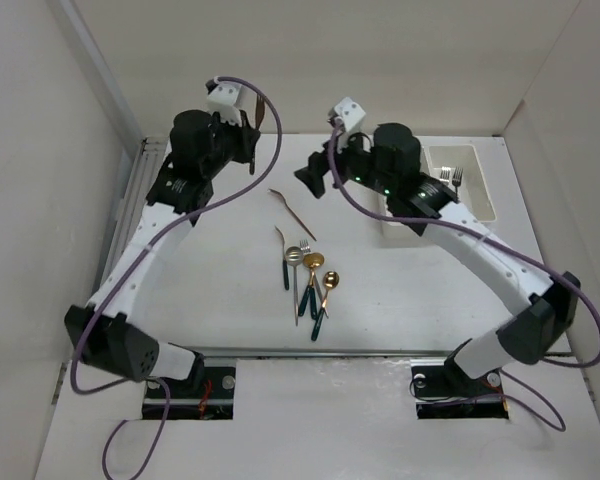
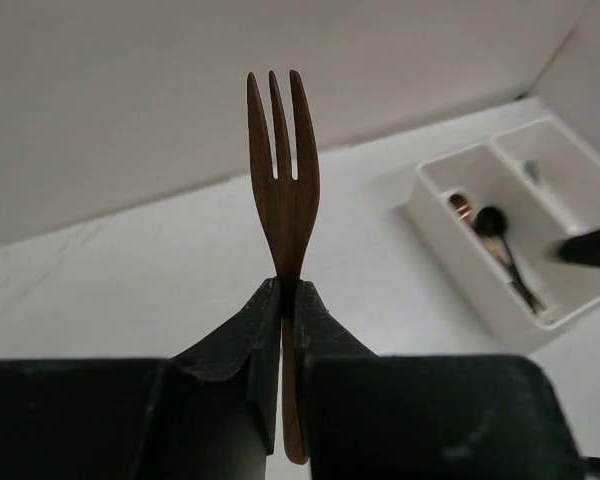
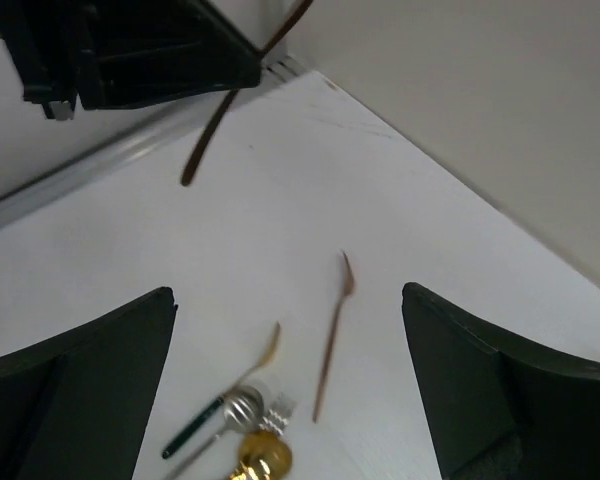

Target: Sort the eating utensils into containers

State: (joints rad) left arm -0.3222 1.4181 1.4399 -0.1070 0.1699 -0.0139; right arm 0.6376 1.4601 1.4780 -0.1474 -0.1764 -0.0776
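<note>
My left gripper [image 2: 288, 290] is shut on a wood-brown fork [image 2: 283, 170], tines pointing away from the wrist, held high over the far left of the table [image 1: 248, 128]. My right gripper [image 3: 288, 293] is open and empty, raised above the table's middle [image 1: 315, 180]. Below it lie a copper fork [image 3: 332, 335] and a cluster of gold-headed, green-handled and silver utensils [image 1: 305, 280]. The white two-compartment tray [image 1: 480, 185] is at the far right. One compartment holds a copper and a black spoon [image 2: 495, 240]; the other holds silver forks [image 1: 452, 178].
White walls close in the table at the back and both sides. A metal rail [image 1: 140, 190] runs along the left edge. My right arm crosses over the tray's left compartment. My left gripper and its fork show at the top left of the right wrist view [image 3: 130, 50].
</note>
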